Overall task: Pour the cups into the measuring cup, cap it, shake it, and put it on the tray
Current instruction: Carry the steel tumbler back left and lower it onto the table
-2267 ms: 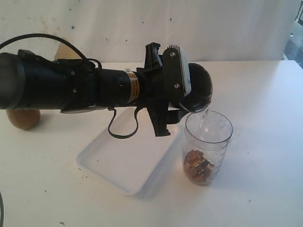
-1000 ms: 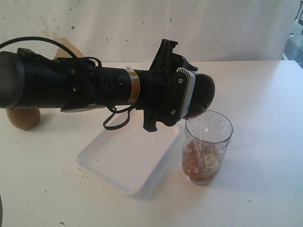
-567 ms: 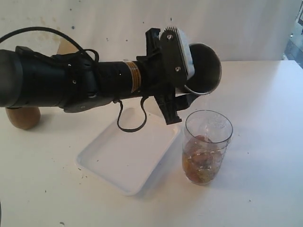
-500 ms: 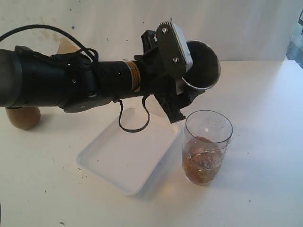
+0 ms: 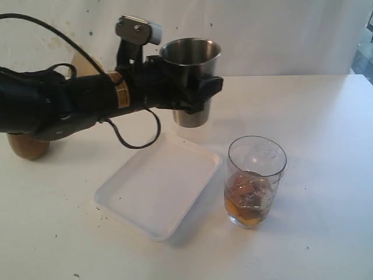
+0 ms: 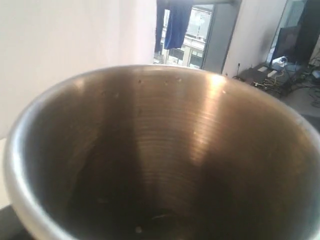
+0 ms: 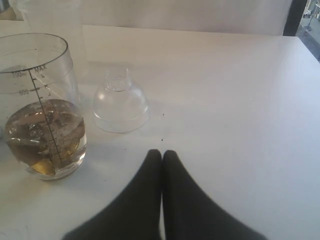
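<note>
My left gripper (image 5: 197, 93) is shut on the brushed-steel tumbler (image 5: 190, 76), holding it upright in the air behind the tray and to the left of the measuring cup. The left wrist view looks straight into the tumbler (image 6: 165, 160), whose inside looks dark and empty. The clear measuring cup (image 5: 255, 181) stands on the table to the right of the white tray (image 5: 154, 195), holding brown liquid and pieces up to about half. The clear dome cap (image 7: 120, 102) rests on the table beside it. My right gripper (image 7: 162, 153) is shut and empty, low over the table near the cap. The brown wooden cup (image 5: 28, 146) sits at far left, partly behind my arm.
A frosted translucent container (image 7: 50, 17) stands behind the measuring cup. My left arm (image 5: 58, 108) stretches across the back left above the table. A white wall closes off the far side.
The steel tumbler was tipped over the measuring cup, pouring. It has turned upright and drawn back to the left, away from the cup. The liquid in the measuring cup has risen.
</note>
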Action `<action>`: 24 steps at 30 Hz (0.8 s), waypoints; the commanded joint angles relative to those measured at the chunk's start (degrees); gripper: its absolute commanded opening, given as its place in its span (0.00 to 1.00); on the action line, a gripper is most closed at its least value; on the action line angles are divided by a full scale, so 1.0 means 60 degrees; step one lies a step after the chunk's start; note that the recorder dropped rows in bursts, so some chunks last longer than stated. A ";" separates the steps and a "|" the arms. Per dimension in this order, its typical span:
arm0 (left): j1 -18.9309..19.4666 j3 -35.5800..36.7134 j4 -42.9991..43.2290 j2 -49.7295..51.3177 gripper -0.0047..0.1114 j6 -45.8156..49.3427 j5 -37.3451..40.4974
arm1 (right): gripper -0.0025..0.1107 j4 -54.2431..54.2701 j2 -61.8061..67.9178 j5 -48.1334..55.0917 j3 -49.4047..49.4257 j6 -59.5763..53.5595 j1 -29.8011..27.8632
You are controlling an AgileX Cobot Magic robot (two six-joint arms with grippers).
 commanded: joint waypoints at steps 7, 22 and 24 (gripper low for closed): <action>0.2390 0.1796 -0.0139 -0.1203 0.04 0.0784 -0.0890 | 0.02 -0.0029 -0.0044 -0.0067 0.0047 0.0014 -0.0057; 0.4519 0.3153 -0.2311 0.0327 0.04 0.2985 -0.3278 | 0.02 -0.0029 -0.0044 -0.0067 0.0047 0.0014 -0.0057; 0.4557 0.3153 -0.2311 0.0710 0.04 0.3129 -0.3377 | 0.02 -0.0029 -0.0044 -0.0067 0.0047 0.0014 -0.0057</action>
